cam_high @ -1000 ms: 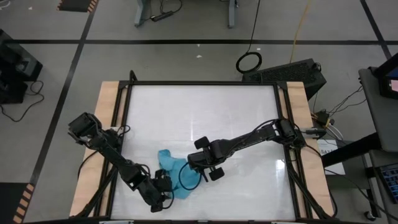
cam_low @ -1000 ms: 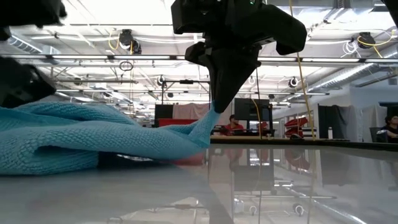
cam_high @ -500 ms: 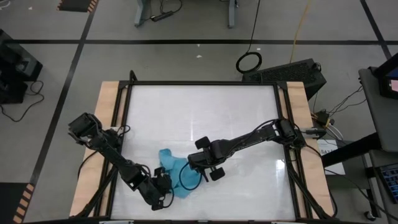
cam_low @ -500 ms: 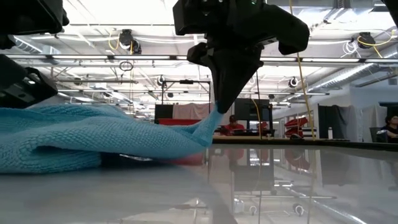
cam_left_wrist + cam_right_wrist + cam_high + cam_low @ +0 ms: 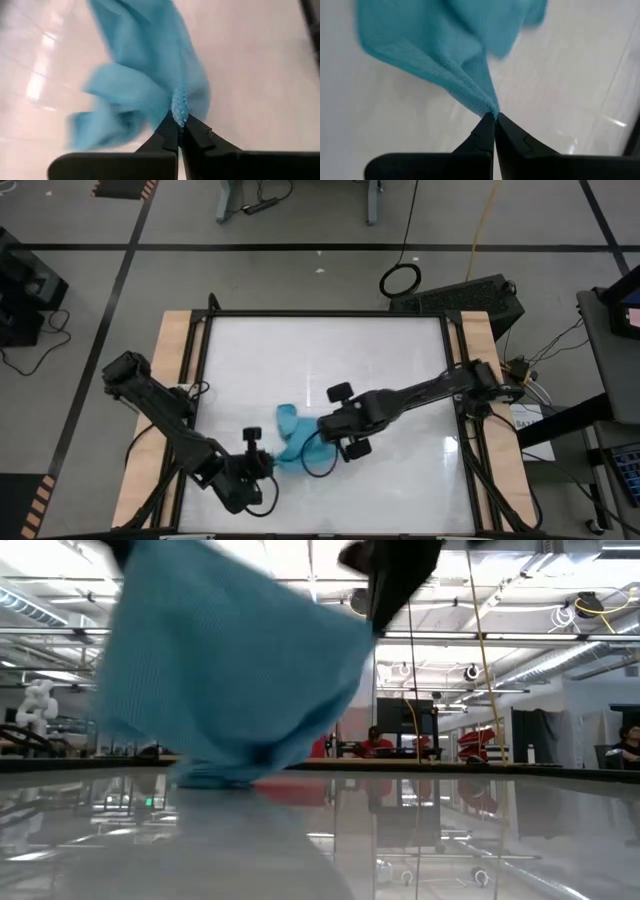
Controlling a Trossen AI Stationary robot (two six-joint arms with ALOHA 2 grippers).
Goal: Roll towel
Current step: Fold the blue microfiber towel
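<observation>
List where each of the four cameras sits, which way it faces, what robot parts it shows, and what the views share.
High view: overhead, looking straight down; both arms, the left gripper, the right gripper and the towel on the table.
Low view: at tabletop height, looking level into the room; the towel hangs lifted.
Left wrist view: on the left arm, past its gripper, pinching the towel.
Right wrist view: likewise, gripper pinching the towel.
Shared: all four show the towel.

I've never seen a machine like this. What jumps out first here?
A small turquoise-blue soft cloth towel hangs lifted above the near middle of the white tabletop, its lower end still touching it. Two dark arms pinch it from either side: the left gripper and the right gripper, each shut on an edge.
</observation>
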